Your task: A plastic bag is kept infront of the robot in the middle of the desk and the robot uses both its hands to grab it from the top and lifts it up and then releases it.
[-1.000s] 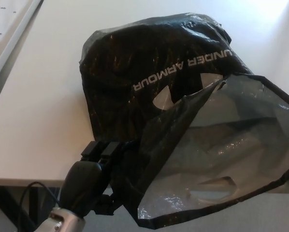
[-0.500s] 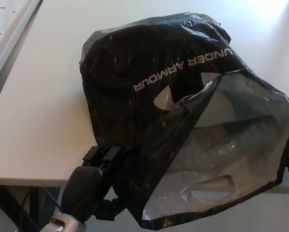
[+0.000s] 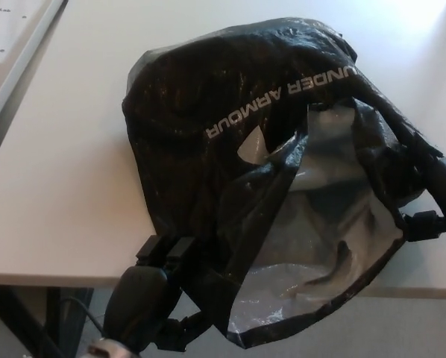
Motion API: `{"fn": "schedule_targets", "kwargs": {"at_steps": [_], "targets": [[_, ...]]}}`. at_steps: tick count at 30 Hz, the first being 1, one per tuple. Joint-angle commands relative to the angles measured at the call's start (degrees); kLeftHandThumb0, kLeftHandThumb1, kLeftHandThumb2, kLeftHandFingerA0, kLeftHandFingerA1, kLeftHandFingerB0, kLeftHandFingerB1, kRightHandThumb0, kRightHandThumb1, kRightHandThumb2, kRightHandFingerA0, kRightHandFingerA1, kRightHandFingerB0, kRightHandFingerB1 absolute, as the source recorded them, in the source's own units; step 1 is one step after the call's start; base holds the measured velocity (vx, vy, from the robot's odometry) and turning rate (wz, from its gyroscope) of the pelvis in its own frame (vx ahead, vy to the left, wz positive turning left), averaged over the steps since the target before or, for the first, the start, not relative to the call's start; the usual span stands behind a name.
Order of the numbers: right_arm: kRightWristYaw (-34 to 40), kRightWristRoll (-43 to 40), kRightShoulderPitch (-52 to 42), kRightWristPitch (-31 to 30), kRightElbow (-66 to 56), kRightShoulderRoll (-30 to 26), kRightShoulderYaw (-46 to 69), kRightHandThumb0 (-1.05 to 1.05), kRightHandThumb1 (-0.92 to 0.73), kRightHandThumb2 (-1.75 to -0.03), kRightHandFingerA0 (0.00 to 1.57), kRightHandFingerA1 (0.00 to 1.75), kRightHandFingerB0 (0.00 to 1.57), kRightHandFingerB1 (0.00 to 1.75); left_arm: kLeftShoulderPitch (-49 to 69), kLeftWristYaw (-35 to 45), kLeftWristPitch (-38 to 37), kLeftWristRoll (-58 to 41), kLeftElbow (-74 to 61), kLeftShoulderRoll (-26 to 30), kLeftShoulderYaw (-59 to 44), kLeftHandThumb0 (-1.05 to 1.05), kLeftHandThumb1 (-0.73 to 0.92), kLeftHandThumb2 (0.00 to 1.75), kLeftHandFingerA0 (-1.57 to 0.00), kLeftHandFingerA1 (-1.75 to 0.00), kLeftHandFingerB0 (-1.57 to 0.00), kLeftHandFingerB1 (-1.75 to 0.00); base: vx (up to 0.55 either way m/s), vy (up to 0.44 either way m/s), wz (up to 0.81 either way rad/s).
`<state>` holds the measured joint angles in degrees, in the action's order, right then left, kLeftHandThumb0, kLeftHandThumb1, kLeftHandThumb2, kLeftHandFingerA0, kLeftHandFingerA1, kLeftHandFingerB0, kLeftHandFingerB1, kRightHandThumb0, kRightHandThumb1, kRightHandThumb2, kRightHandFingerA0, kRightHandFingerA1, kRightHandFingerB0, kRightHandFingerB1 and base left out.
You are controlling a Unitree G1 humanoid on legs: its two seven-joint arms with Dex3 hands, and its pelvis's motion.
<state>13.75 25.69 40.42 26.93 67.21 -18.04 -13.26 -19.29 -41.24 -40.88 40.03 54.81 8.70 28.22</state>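
Head view looks down on a crumpled black plastic bag [image 3: 208, 97] with white "UNDER ARMOUR" lettering and a white logo below it, printed upside down as seen from here. Its film is thin, glossy and wrinkled, catching small glints of light. The far part of the bag bulges in a rounded dome over the middle of the pale, smooth, matt surface [image 3: 59, 186]; what fills it cannot be seen through the dark plastic. The near part is the bag's open mouth, which reaches past the surface's front edge, and its grey inside shows. A cut-out handle hole shows as a lighter gap near the logo.

At the front edge, the robot's black left hand [image 3: 159, 261] comes up from below, its blocky finger segments pressed against the lower left fold of the bag and pinching the plastic there. At the right edge of the surface, the black right hand [image 3: 432, 201] sits against the bag's right side with the film drawn taut toward it; its fingers are partly hidden by folds, but they appear closed on the plastic.

In the far left corner lies a white sheet of paper [image 3: 3, 26] with small print, beyond a pale raised strip running along the surface's left edge.
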Motion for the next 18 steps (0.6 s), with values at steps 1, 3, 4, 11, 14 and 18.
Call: {"fn": "schedule_targets", "kwargs": {"at_steps": [1, 3, 4, 11, 14, 18], "targets": [[-0.7, -2.2, -1.0, -0.5, -1.1, 2.0, 1.2, -0.81, -0.45, -0.85, 0.17, 0.53, 0.00, 0.00, 0.7, 0.9, -0.6, -0.7, 0.1, -0.3, -0.2, -0.91, 0.76, 0.63, -0.17, -0.62, -0.23, -0.53, 0.00, 0.000, 0.00], [-0.8, -2.2, -1.1, -0.9, -1.4, 2.4, 1.3, -0.81, -0.46, -0.86, 0.18, 0.53, 0.00, 0.00, 0.6, 1.5, -0.6, -1.3, 0.0, -0.3, -0.5, -0.91, 0.76, 0.63, -0.18, -0.62, -0.25, -0.53, 0.00, 0.000, 0.00], [-2.0, -3.1, -1.5, -1.2, -2.1, 2.7, 1.9, -0.81, -0.51, -0.61, 0.15, 0.42, 0.00, 0.19, 0.5, 1.9, -0.7, -1.7, 0.0, -0.4, -0.7, -0.90, 0.78, 0.64, -0.19, -0.62, -0.33, -0.55, 0.00, 0.000, 0.00], [-1.7, -5.1, -3.9, 0.0, -3.5, 3.9, 4.1, -0.70, -0.49, -0.56, 0.35, 0.39, 0.16, 0.28, -0.3, 2.2, -2.5, -3.4, 0.7, -1.1, -2.5, -0.85, 0.81, 0.65, -0.56, -0.84, -0.59, -0.69, 0.00, 0.000, 0.00], [-1.5, -6.3, -4.5, 0.2, -2.9, 4.5, 5.6, -0.68, -0.48, -0.56, 0.43, 0.41, 0.21, 0.29, -0.7, 2.7, -2.7, -4.2, 0.4, -1.3, -3.4, -0.86, 0.81, 0.65, -0.59, -0.87, -0.62, -0.72, 0.00, 0.000, 0.00], [-4.9, -10.9, -5.5, 1.5, -2.2, 5.7, 9.8, -0.59, -0.36, -0.75, 0.75, 0.74, 0.55, 0.53, -1.7, 4.1, -3.0, -6.3, 0.5, -2.1, -5.4, -0.81, 0.62, 1.07, -0.84, -0.99, -0.71, -0.83, 0.00, 0.000, 0.00]]}}
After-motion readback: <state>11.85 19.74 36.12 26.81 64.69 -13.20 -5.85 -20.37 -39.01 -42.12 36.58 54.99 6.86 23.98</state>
